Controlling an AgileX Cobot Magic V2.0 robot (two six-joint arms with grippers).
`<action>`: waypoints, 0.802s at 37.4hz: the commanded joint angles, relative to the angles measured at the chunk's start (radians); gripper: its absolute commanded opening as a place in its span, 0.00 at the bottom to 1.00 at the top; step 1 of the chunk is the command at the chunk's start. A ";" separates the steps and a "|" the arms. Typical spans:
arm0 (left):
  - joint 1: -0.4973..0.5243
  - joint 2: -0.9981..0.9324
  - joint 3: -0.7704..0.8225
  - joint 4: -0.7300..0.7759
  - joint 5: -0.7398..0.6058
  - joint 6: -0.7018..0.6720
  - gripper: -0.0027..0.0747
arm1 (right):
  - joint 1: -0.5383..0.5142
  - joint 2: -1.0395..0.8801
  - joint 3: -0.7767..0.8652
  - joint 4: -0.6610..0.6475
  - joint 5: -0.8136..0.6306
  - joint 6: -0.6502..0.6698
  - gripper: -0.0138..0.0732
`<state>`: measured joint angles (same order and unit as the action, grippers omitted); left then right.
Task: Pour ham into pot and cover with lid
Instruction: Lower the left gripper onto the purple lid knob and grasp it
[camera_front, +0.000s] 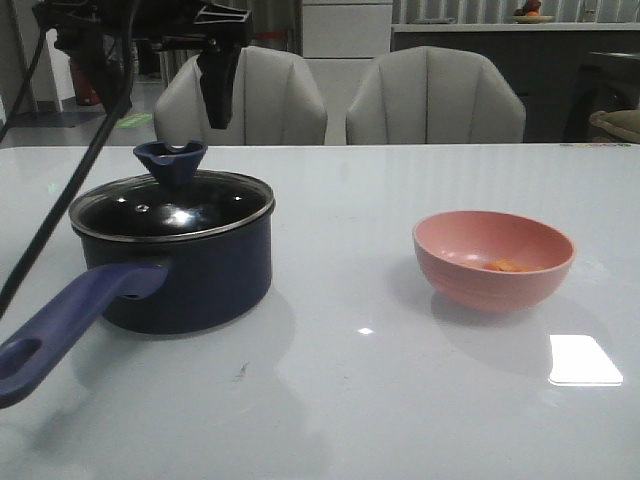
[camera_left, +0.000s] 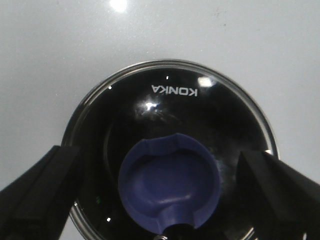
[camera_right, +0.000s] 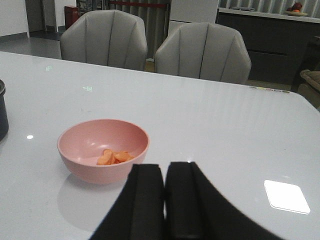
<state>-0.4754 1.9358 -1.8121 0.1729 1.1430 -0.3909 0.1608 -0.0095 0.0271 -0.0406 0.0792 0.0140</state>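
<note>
Resting on the white desk (camera_front: 400, 400), the pot (camera_front: 190, 280) sits at about nine o'clock from the desk's middle in the front view, its long purple-blue handle (camera_front: 70, 320) running toward seven o'clock and the near edge. The lid (camera_front: 172, 207) is seated on the pot's rim, its blue knob (camera_front: 170, 160) upright. The pink bowl (camera_front: 493, 259) stands well apart at three o'clock, and the ham (camera_right: 114, 157) lies inside it as several small orange pieces. The right hand (camera_right: 165, 185) is held back well short of the bowl, its fingers pressed together on nothing. Farther back, the left hand (camera_left: 160, 192) hangs above the lid with its fingers (camera_left: 45, 185) spread to either side of the knob, apart from it. Two grey chairs (camera_front: 435, 95) stand beyond the desk.
</note>
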 joint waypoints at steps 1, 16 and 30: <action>-0.004 -0.040 -0.041 0.020 -0.010 -0.032 0.86 | -0.007 -0.021 -0.005 -0.010 -0.079 0.000 0.36; -0.004 0.003 -0.041 -0.042 0.009 -0.036 0.86 | -0.007 -0.021 -0.005 -0.010 -0.079 0.000 0.36; -0.004 0.038 -0.041 -0.046 0.035 -0.043 0.83 | -0.007 -0.021 -0.005 -0.010 -0.079 0.000 0.36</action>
<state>-0.4754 2.0261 -1.8187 0.1268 1.1880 -0.4202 0.1608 -0.0095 0.0271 -0.0406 0.0792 0.0140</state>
